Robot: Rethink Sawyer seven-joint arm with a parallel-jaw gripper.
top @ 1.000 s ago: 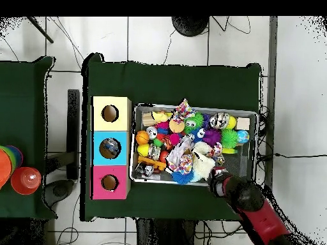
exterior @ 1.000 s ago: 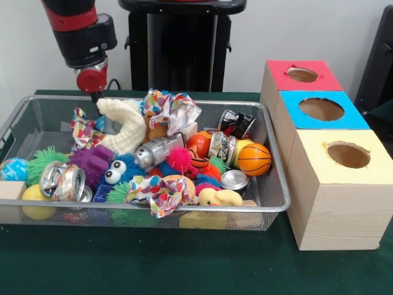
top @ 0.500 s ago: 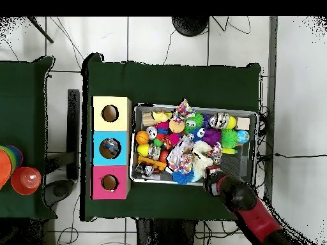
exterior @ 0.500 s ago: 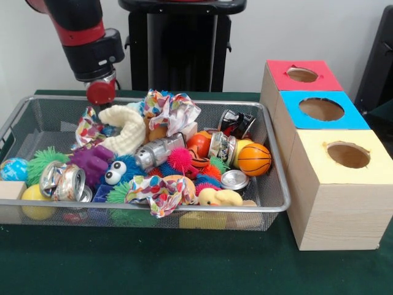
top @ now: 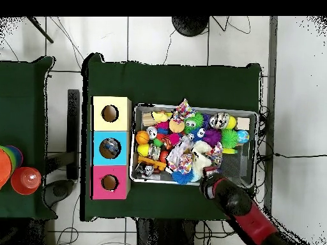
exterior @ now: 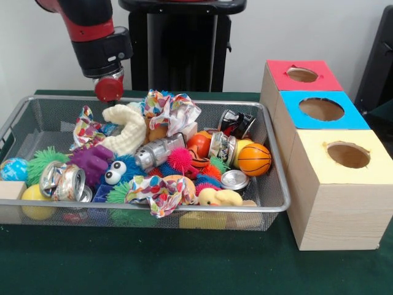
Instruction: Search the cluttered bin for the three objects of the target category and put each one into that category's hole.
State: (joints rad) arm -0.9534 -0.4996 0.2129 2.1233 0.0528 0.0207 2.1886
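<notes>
Mesh bin (exterior: pixel 270 184) sits on the green tabletop (exterior: pixel 153 264), heaped with toys. At its 9 o'clock edge lie a small blue ball (exterior: pixel 13 168), a green spiky ball (exterior: pixel 44 161) and a crushed can (exterior: pixel 64 182). Toward 11 o'clock the gripper (exterior: pixel 109 90) reaches down just inside the far rim, behind a cream plush crescent (exterior: pixel 126 128); whether the jaws are wide or narrow cannot be told. Near the middle are a blue googly-eyed toy (exterior: pixel 115 172), a silver can (exterior: pixel 158 150) and crumpled spotted paper (exterior: pixel 161 192). At 3 o'clock inside the bin rests a mini basketball (exterior: pixel 253 158), with a yellow duck (exterior: pixel 220 197) at 5 o'clock. Right of the bin stand three boxes with holes: red box (exterior: pixel 301 75), blue box (exterior: pixel 319 109), yellow box (exterior: pixel 344 157).
</notes>
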